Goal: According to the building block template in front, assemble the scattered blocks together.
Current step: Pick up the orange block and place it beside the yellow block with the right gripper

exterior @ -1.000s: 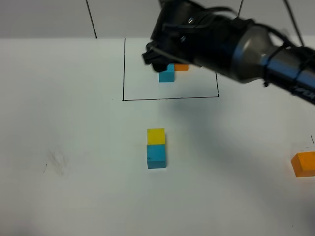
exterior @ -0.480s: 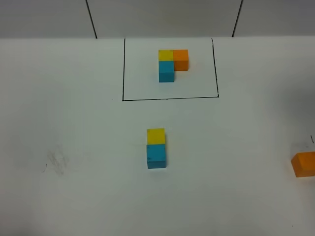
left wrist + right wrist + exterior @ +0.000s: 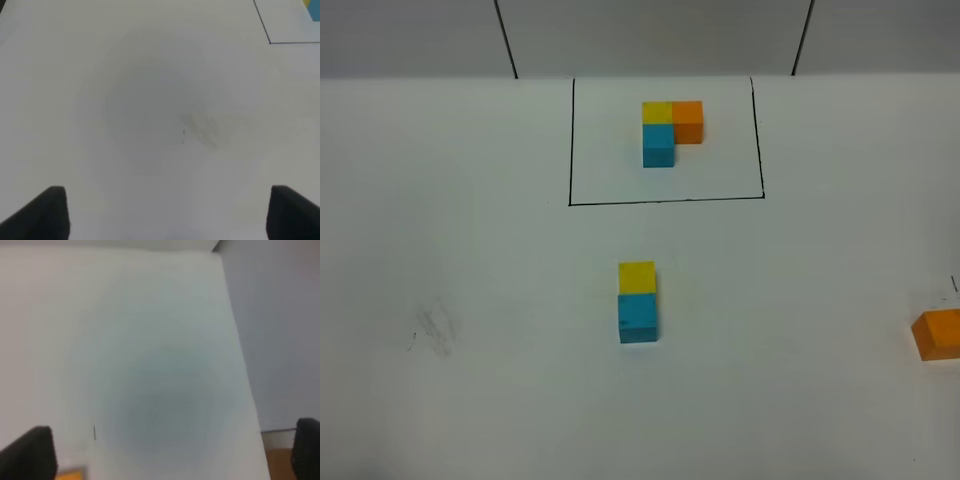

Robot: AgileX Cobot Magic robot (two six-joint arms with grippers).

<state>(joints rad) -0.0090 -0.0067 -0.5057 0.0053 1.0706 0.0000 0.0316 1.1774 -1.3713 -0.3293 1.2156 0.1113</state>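
Your L gripper (image 3: pixel 170 215) hung above the table (image 3: pixel 125 75), wrist cam looking down at the top. Its two dark fingertips (image 3: pixel 50 212) sat far apart, jaws spread wide w/ nothing betw. them. Below it lay a faint grey smudge (image 3: pixel 202 130), and a corner of the black rectangle (image 3: pixel 270 42) showed farther off.

Your R gripper (image 3: pixel 167 455) was also held clear of the surface. The pic was blurred, but its fingertips (image 3: pixel 27 452) stood wide apart, jaws spread, gripping nothing. It faced the table's edge. A sliver of the loose orange block (image 3: pixel 70 474) peeked in by one fingertip; how close in depth, can't tell. The arm links themselves weren't visible, so any pose beyond that: can't tell.

On the high cam, nearest you was the loose cyan block (image 3: pixel 638 317), approx. mid-table. The loose yellow block (image 3: pixel 637 276) touched it at its 12 o'clock, faces flush. The orange one lay well apart at their 3 o'clock, cut by the frame edge. The smudge was at their 9 o'clock.

Farthest, at 12 o'clock, the template (image 3: pixel 665 130) sat inside the rectangle. The template's yellow cube (image 3: pixel 657 111) had the template's orange cube (image 3: pixel 688 120) touching at 3 o'clock and the template's cyan cube (image 3: pixel 659 145) touching at 6 o'clock, forming an L.
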